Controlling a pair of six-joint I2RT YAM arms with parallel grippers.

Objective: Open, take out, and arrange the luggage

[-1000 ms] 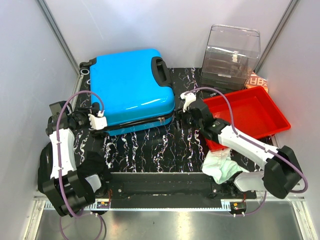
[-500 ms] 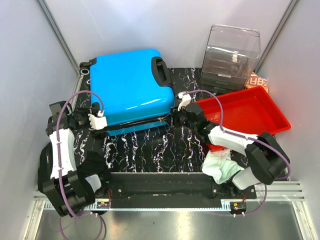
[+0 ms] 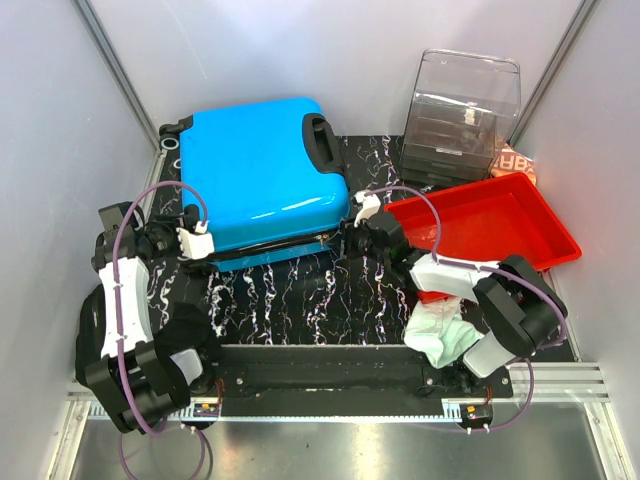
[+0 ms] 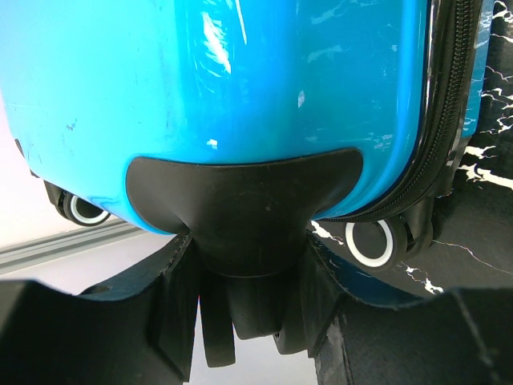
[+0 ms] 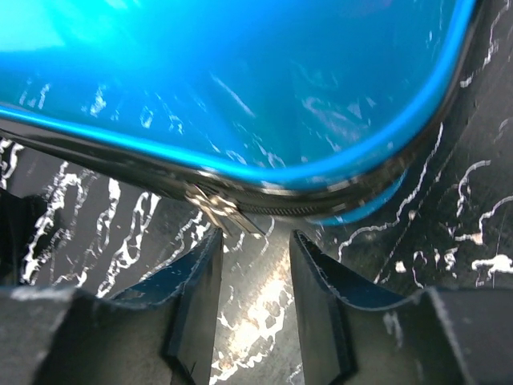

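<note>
The blue suitcase is lying flat on the table, toward the back and the left. Its black handle is on the right side and its wheels are at the left end. It is looking big, hard and shiny. I am guessing it is stiff, a bit heavy for these arms, and slippery on the smooth shell, so squeezing the shell is likely not going to work. The small parts that stick out are looking like better places to take hold. The left gripper is doing just that: its jaws are sitting partly closed around the black foot bump at the wheel end, touching it on both sides, near a wheel. The right gripper is sitting at the near right corner. Its jaws are a little apart with nothing between them, and the small metal zipper pull is lying just in front of one fingertip. The pull is tiny and thin, so it is probably easy to miss. The zipper is looking closed. The left wall is standing close to the suitcase, and the red tray is sitting just beside the right arm. The best open room is looking like the strip of table in front.
</note>
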